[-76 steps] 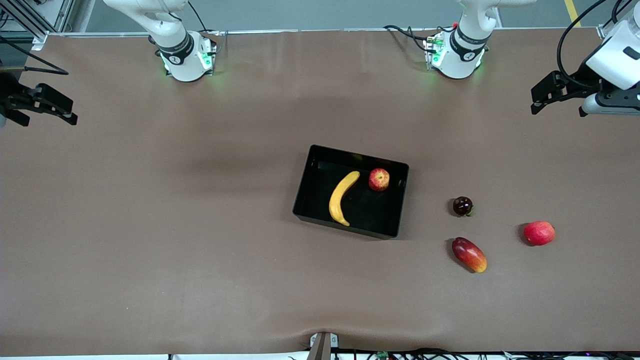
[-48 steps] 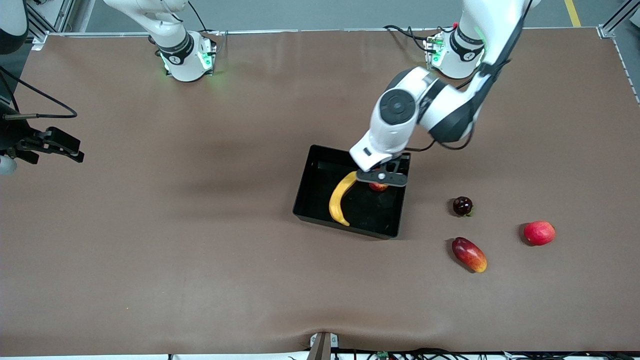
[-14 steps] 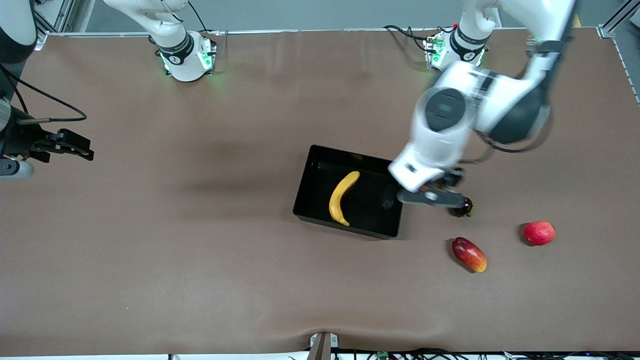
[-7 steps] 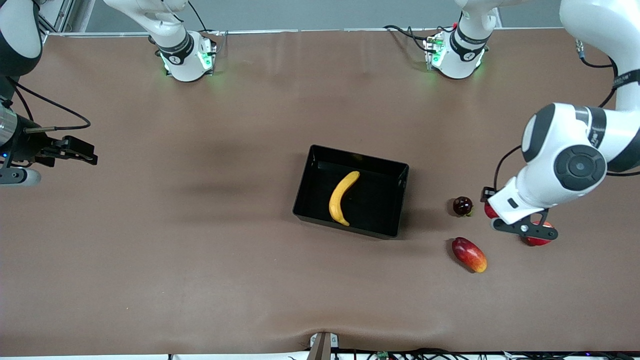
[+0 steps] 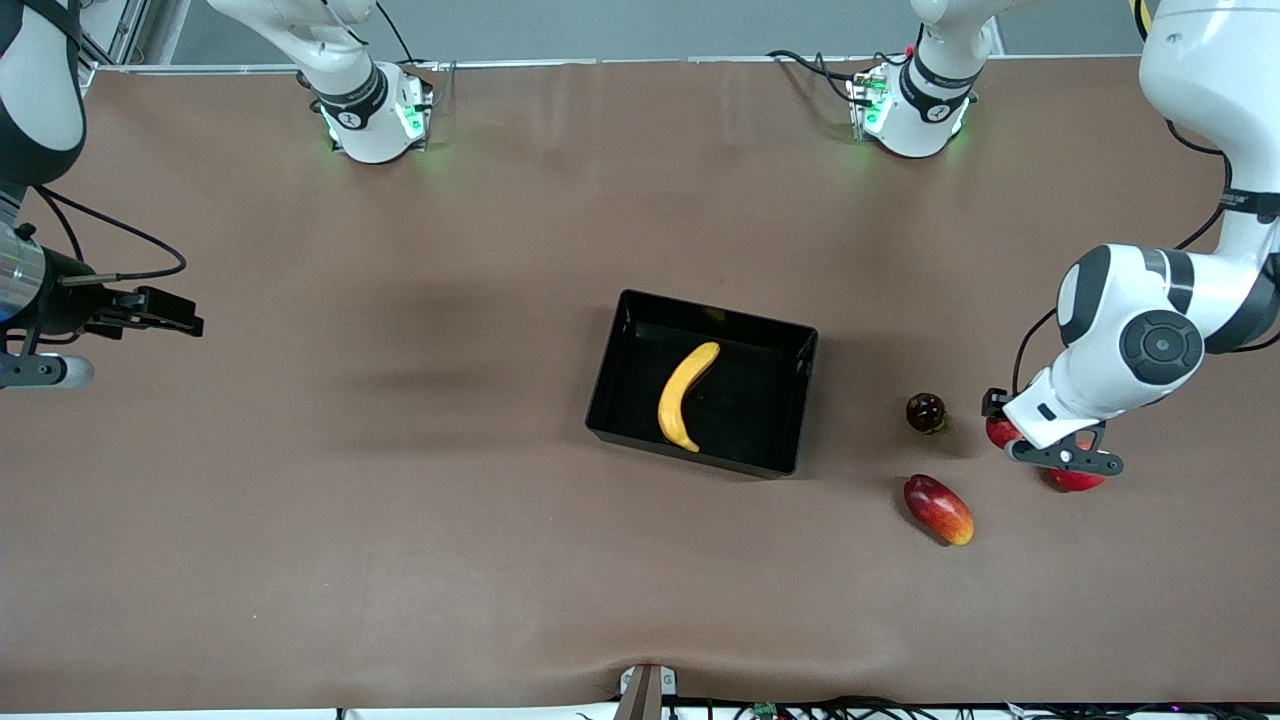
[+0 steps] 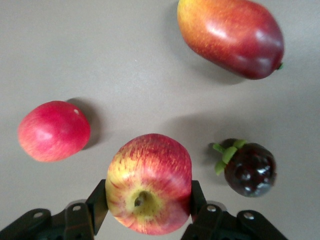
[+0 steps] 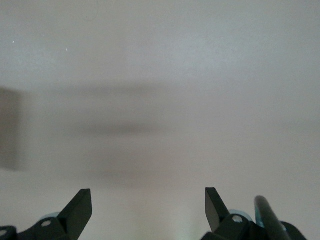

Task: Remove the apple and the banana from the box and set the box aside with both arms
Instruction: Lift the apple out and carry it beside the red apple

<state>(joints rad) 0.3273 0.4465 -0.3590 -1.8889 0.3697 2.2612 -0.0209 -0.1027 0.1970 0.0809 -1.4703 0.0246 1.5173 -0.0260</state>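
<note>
The black box (image 5: 612, 372) lies mid-table with the yellow banana (image 5: 684, 396) in it. My left gripper (image 5: 1003, 428) is shut on a red-yellow apple (image 5: 999, 432), held above the table between the small maroon fruit (image 5: 925, 412) and a second red apple (image 5: 1076, 480) that my wrist partly covers. The red-yellow mango (image 5: 938, 509) lies nearer the front camera. The left wrist view shows the held apple (image 6: 149, 182) between the fingers (image 6: 98, 204), over the loose apple (image 6: 54, 131), the maroon fruit (image 6: 248, 169) and the mango (image 6: 231, 36). My right gripper (image 5: 165, 310) hangs open at the right arm's end, holding nothing.
The brown table mat (image 5: 400, 500) stretches bare around the box. Both arm bases (image 5: 372, 118) stand along the table edge farthest from the front camera. Under my right gripper (image 7: 148, 205) shows only bare mat.
My left gripper took the apple out of the box and carried it toward the left arm's end; it now hovers by the loose apple. The right gripper drifted slightly inward over the table.
</note>
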